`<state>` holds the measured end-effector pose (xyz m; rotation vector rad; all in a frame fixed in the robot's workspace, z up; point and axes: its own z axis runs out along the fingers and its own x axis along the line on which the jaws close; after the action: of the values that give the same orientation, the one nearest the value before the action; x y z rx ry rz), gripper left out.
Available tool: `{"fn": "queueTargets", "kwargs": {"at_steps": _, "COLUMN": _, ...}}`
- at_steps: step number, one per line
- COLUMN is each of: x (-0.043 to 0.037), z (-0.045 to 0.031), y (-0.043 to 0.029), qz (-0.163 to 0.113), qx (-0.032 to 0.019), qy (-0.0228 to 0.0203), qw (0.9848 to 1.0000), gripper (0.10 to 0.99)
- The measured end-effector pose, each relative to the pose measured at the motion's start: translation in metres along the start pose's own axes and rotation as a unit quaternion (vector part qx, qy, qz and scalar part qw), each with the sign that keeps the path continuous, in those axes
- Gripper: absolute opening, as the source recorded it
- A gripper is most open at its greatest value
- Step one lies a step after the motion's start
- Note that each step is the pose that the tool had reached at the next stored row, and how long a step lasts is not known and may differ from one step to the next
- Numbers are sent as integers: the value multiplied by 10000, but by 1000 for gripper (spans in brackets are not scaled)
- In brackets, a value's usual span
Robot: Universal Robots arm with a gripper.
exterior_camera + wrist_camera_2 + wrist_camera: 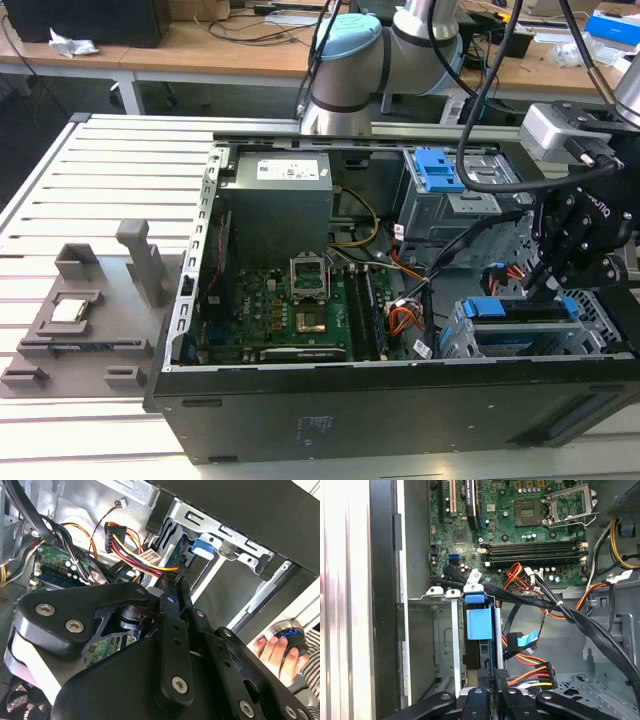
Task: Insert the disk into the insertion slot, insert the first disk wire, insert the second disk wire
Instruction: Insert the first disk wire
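Observation:
The disk (520, 309), in its bright blue carrier, sits in the insertion slot (462, 342), a low grey perforated cage at the case's front corner on the exterior view's right. My gripper (543, 288) reaches down onto the disk's top edge. In the first wrist view the blue carrier (480, 622) stands between the slot's metal rails (454, 630), and the gripper (493, 680) is shut on the disk's top edge. The second wrist view shows the gripper (172, 582) pointing at the blue tab (202, 547) inside the cage (235, 535). A black power plug on red and yellow wires (540, 672) and a black plug with a blue tab hang loose beside the disk.
A taller cage with a blue latch (440, 170) stands behind the slot. The motherboard (290, 310) and power supply (275, 200) occupy the case's middle. Black cable bundles (580, 625) cross near the slot. A grey fixture (90, 310) lies on the table. A hand (277, 652) holds a knob outside the case.

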<state>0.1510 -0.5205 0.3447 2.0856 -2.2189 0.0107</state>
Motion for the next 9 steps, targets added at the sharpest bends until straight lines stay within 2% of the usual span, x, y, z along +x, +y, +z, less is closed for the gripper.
{"fn": "queueTargets", "kwargs": {"at_steps": 9, "x": 17, "z": 14, "y": -17, "qz": 14, "qx": -1, "qy": 0, "qw": 10000, "gripper": 165}}
